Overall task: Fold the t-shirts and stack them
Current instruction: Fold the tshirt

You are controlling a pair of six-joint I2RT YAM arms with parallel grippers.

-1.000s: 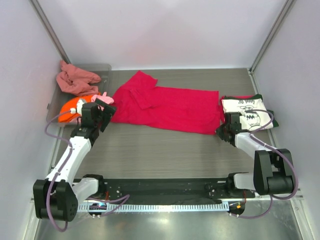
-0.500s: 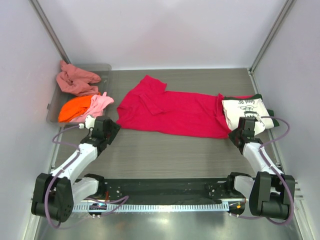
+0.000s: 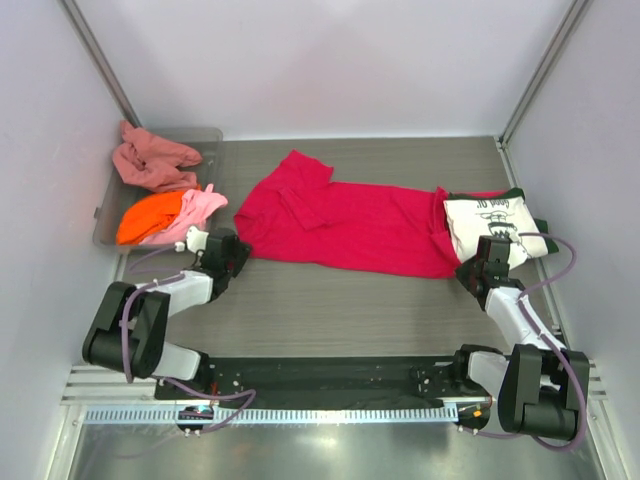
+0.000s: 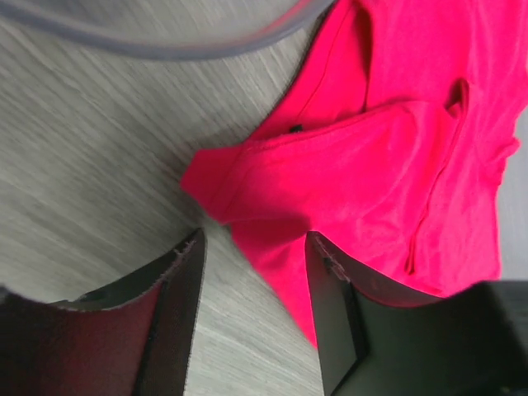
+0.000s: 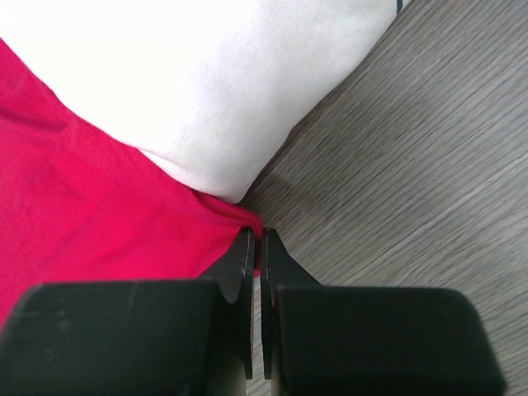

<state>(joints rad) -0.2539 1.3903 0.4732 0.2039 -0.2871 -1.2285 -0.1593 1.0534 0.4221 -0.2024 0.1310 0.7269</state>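
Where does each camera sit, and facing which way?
Top external: overhead from behind, looking down at the table; left arm and right arm show.
Left wrist: left arm, facing the crimson t-shirt past the open left pincer.
Right wrist: right arm, facing down; right pincer shut on that shirt beside the cream t-shirt.
All share the crimson t-shirt.

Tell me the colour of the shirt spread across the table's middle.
The shirt is plain crimson red, clearest in the top external view.
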